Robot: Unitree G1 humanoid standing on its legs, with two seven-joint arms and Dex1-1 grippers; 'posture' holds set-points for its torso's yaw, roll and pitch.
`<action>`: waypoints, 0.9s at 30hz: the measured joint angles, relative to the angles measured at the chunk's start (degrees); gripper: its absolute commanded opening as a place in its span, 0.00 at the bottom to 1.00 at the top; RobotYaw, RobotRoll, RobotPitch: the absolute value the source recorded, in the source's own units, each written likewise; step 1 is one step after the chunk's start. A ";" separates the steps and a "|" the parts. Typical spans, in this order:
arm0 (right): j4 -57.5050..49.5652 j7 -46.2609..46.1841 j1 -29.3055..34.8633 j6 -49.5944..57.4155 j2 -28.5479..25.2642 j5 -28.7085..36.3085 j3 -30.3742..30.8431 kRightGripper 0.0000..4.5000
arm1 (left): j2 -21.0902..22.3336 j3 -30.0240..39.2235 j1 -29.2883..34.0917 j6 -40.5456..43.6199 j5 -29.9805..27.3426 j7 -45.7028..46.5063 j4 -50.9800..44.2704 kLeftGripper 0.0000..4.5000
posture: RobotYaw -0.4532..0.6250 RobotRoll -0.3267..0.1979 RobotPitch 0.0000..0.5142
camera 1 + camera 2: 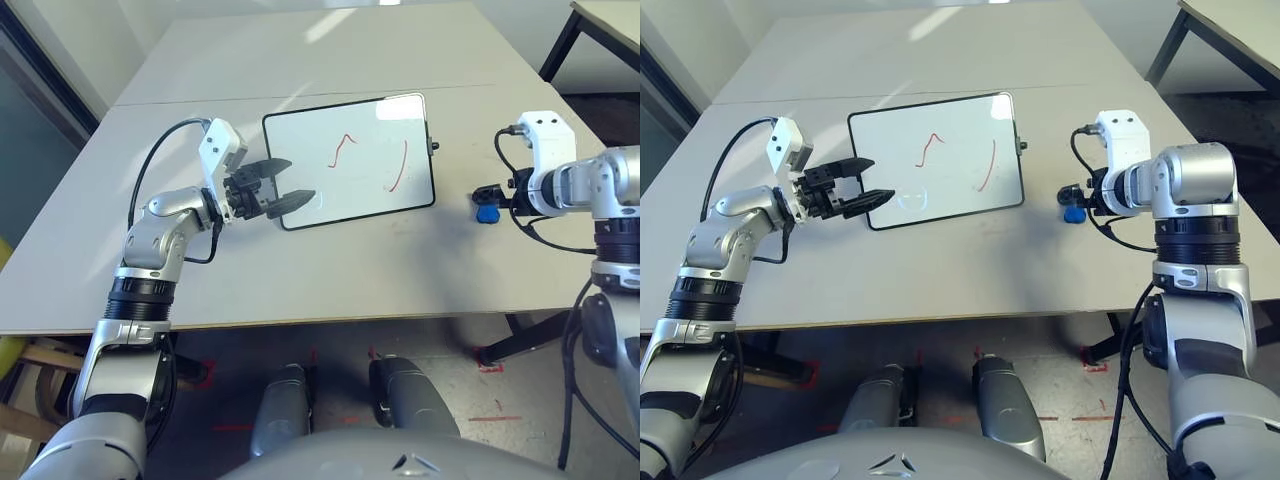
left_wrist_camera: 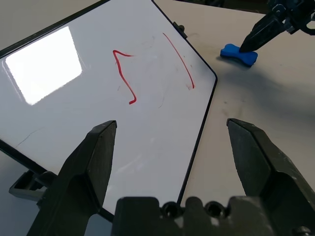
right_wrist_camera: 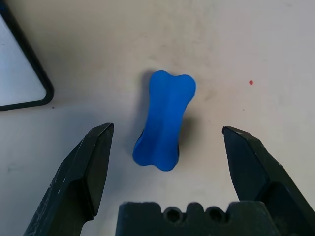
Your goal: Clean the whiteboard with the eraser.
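Note:
The whiteboard (image 1: 365, 125) lies flat at the table's middle, black-framed, with two red pen strokes (image 1: 340, 150) on it. My left gripper (image 1: 292, 182) hovers open over the board's near-left corner, nothing between its fingers (image 2: 93, 157). The eraser (image 1: 487, 212), a small blue bone-shaped block, rests on the table just right of the board. My right gripper (image 3: 167, 130) is open directly above it, one finger on each side of the eraser (image 3: 165, 120), apart from it. The left wrist view shows the eraser (image 2: 239, 53) with a right fingertip (image 2: 258, 34) over it.
A seam (image 1: 300, 95) crosses the pale table behind the board. Another table (image 1: 610, 20) stands at the far right. The table's front edge (image 1: 350, 322) runs close to my body, with red tape marks (image 1: 490, 365) on the floor below.

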 measured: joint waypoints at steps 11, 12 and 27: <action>8.88 -3.67 -1.26 -6.65 2.82 -1.99 -0.16 0.99 | 0.02 -0.01 0.68 1.84 -0.01 0.72 -3.35 1.00 | 0.26 0.62 0.19; 9.54 -4.06 -1.64 -7.04 2.97 -2.02 -0.37 0.99 | 0.02 -0.01 0.71 1.98 -0.01 0.82 -3.76 1.00 | 0.26 0.62 0.19; 12.09 -5.92 -2.24 -8.72 3.92 -2.22 -0.89 0.18 | 0.02 -0.01 0.77 2.89 0.00 1.80 -4.30 1.00 | 0.27 0.62 0.19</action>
